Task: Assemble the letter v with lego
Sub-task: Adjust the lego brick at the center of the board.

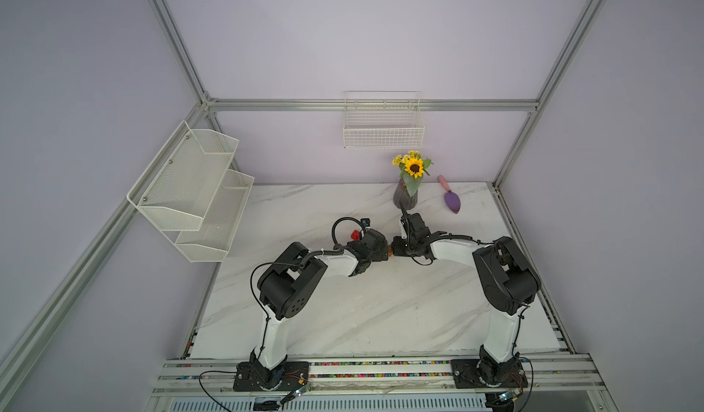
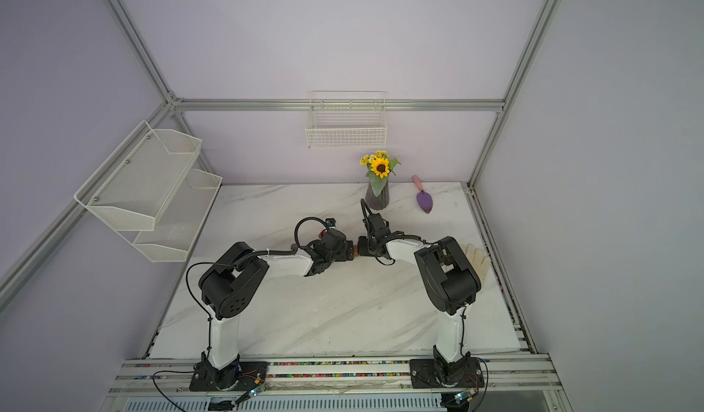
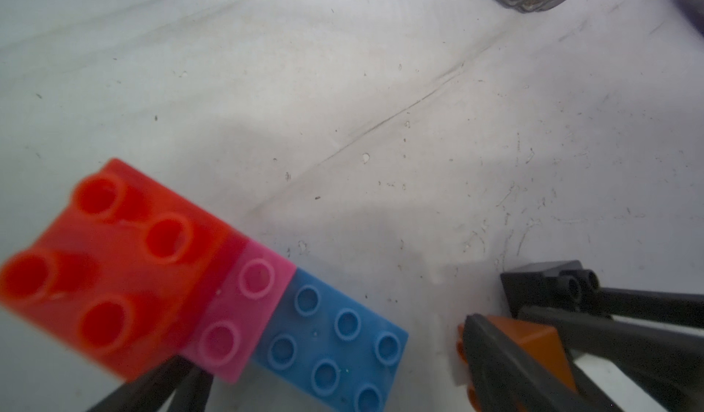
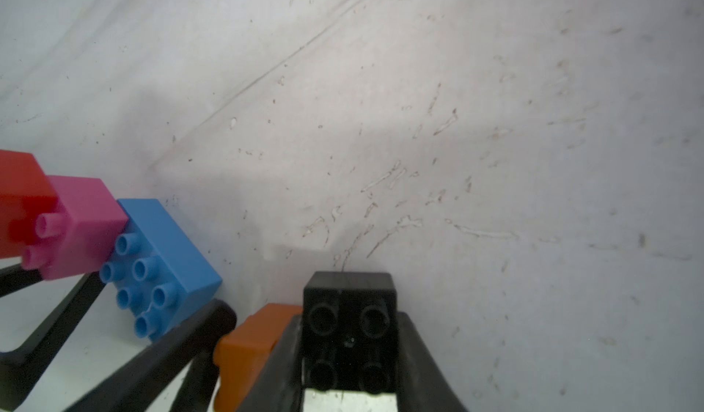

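Bricks bear no legible writing; studs seemingly unmarked

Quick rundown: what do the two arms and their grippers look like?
Both arms match: white link shells with black joint housings on black base plates. Left arm has a black cable looping above its wrist; right arm has black cabling along its forearm. Left gripper and right gripper have slim matte-black fingers.

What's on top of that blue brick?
A pink brick sits on one end of the blue brick, with a red brick atop that. Six blue studs show; whatever lies under the pink is covered.
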Controlling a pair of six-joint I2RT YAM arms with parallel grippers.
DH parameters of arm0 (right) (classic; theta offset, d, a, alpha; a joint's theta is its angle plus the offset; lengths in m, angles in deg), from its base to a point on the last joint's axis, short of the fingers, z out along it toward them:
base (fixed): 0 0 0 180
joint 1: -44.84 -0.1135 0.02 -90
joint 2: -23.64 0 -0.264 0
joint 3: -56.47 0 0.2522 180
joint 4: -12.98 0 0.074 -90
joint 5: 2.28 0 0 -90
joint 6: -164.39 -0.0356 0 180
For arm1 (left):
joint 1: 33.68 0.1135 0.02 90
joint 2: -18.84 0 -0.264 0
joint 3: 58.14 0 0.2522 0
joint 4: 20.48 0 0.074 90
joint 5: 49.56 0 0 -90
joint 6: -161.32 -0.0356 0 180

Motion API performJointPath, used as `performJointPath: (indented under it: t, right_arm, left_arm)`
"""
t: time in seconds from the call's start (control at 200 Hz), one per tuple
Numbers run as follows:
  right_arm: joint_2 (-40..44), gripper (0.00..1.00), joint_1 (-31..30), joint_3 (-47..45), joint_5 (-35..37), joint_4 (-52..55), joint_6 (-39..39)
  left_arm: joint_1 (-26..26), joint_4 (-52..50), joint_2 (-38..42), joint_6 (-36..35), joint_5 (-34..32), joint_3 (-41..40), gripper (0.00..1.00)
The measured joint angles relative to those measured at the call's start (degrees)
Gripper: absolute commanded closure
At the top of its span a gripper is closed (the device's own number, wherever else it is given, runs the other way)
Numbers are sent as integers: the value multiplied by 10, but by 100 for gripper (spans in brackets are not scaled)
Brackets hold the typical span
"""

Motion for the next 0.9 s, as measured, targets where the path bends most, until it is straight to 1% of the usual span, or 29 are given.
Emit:
performJointPath:
  t: [0.325, 0.645, 0.9]
  right_arm:
    - [26, 71, 4, -46, 11, -31, 8]
    - [65, 71, 6, -108, -2, -69, 6]
    - [112, 71, 7, -154, -7, -54, 0]
  left_arm:
    - [-26, -19, -5, 4, -22, 9, 0]
    - [-51, -36, -5, 20, -49, 11, 0]
    - [-69, -74, -18, 26, -61, 42, 0]
